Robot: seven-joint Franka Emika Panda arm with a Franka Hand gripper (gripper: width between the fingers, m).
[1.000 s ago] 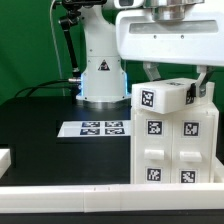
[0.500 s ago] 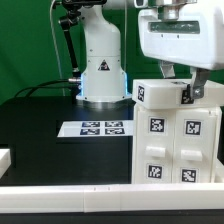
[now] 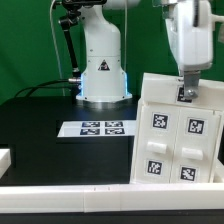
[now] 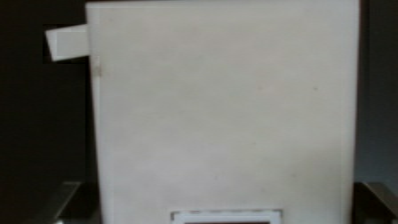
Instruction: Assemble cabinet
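Observation:
The white cabinet [image 3: 176, 135] stands at the exterior view's right, near the table's front edge. It is tilted, with its tagged drawer fronts facing the camera. My gripper [image 3: 186, 92] comes down from above and is shut on the cabinet's top edge. In the wrist view the plain white top of the cabinet [image 4: 214, 110] fills the picture. It lies between my two dark fingers [image 4: 61, 202], which show only at the picture's edges. A small white tab sticks out of one far corner of the cabinet.
The marker board [image 3: 97, 128] lies flat on the black table, to the exterior view's left of the cabinet. The arm's white base [image 3: 100, 70] stands behind it. A white rail [image 3: 90, 196] runs along the front edge. A white piece [image 3: 4, 158] shows at the far left.
My wrist has turned and moved towards the exterior view's right. The cabinet has tipped with it, so its top face no longer shows and its front leans back.

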